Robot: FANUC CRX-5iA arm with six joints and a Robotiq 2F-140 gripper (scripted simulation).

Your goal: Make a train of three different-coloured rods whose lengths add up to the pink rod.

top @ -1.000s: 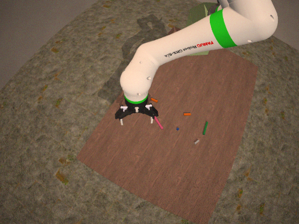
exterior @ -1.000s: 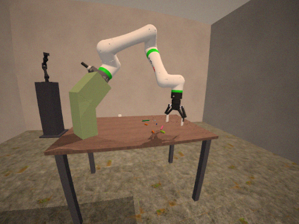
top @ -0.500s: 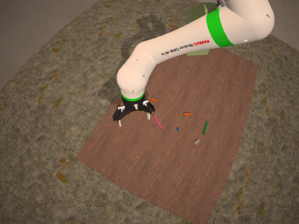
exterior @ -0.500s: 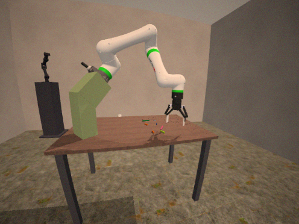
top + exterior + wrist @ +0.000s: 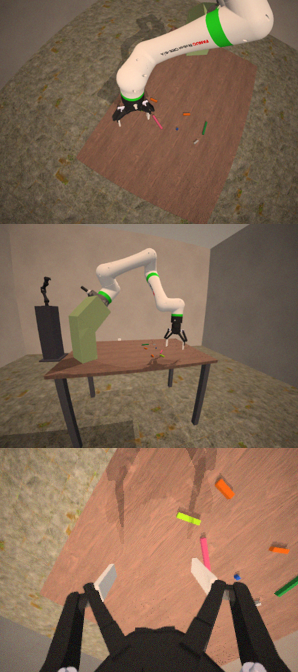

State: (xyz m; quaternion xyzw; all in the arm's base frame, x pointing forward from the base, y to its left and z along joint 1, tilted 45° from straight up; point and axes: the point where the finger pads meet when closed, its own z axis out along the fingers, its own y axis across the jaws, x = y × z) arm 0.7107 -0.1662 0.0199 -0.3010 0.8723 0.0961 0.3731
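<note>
Wide-open end effector (image 5: 134, 120) (image 5: 175, 345) (image 5: 152, 567), fingers spread far apart, nothing gripped. Hangs above the tabletop (image 5: 150, 168) (image 5: 120, 362) (image 5: 140, 538), pointing down, with both fingertips off the surface. White arm (image 5: 180, 39) (image 5: 129, 263) bent up and over from a green pedestal (image 5: 87, 329).

Pink rod (image 5: 157, 121) (image 5: 161, 351) (image 5: 205, 552) flat on the tabletop; in the wrist view, near end just by one fingertip in the picture. Lime rod (image 5: 162, 356) (image 5: 188, 518) near the other end of the pink rod, turned across it, with a gap between. Hard to make out in the top view, under the end effector.

Two orange rods: first orange rod (image 5: 154, 100) (image 5: 152, 356) (image 5: 225, 489) near the lime rod, second orange rod (image 5: 186, 114) (image 5: 145, 348) (image 5: 279, 550) well apart from it, nearer the green rod (image 5: 204, 127) (image 5: 145, 344) (image 5: 287, 586). Tiny blue rod (image 5: 176, 129) (image 5: 155, 348) (image 5: 237, 577) between pink and green. Grey rod (image 5: 196, 141) (image 5: 154, 344) (image 5: 257, 603) near one end of the green rod, partly hidden by a finger in the wrist view.

All seven rods on the tabletop, apart from one another, at mixed angles.
</note>
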